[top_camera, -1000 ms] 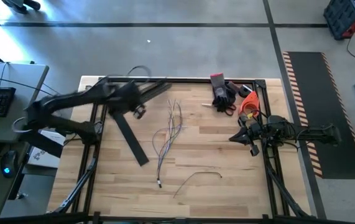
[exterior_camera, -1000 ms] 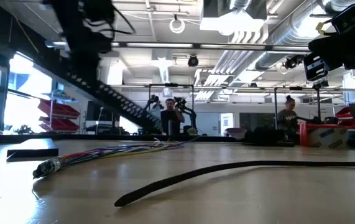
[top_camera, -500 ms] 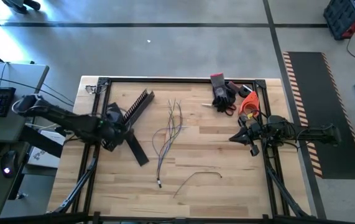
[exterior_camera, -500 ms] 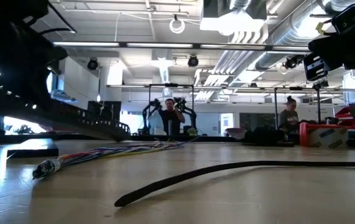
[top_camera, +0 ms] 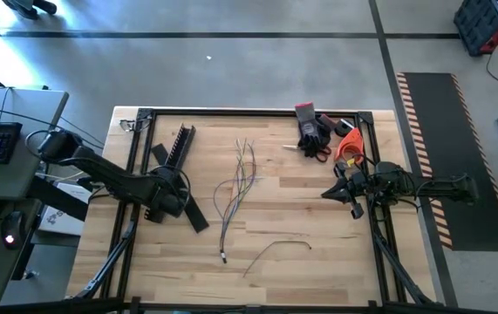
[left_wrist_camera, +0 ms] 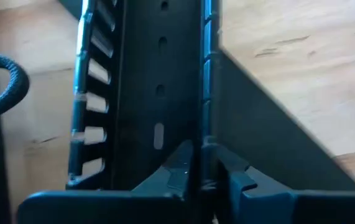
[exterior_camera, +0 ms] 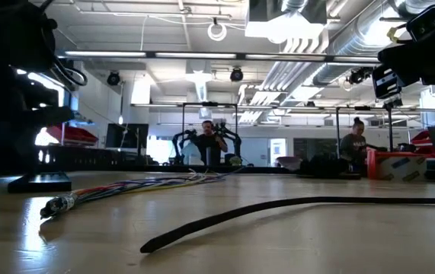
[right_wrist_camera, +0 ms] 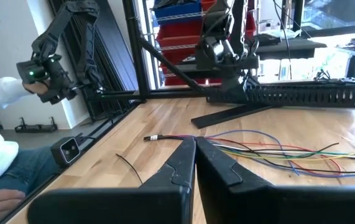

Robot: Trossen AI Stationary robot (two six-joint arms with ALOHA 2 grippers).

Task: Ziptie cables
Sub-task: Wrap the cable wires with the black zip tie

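Black slotted bar is what moved. A sec ago the left arm had it up over the far-left part of the table, swung across the frame rail. Now it's down along the left side, across a flat black strip and well clear of the cables.

Left end effector sits at the bar's near end. In the left wrist view the left end effector is right at the bar's side wall. You can't tell from the pics whether it's clamped on that wall or has just let go, so treat the release as unconfirmed.

Cables didn't shift. They lie mid-table as a loose fan, w/ plug end toward the near edge; in the low view the cables run flat on the wood. A thin dark strip, prob. the ziptie, lies near them toward the near edge, apart from the bundle and untouched.

Right end effector hasn't budged. It hangs over the right edge of the table, clenched on nothing, and the right wrist view shows the right end effector w/ tips pressed together.

What this means for you:
- The move looks like clearing, not tying. The bar is out of the way and the middle is free for both arms.
- No progress yet on the tie itself: bundle not gathered, strip not picked up.
- Likely next step is for the left arm to stay with the bar and set it straighter beside the rail.
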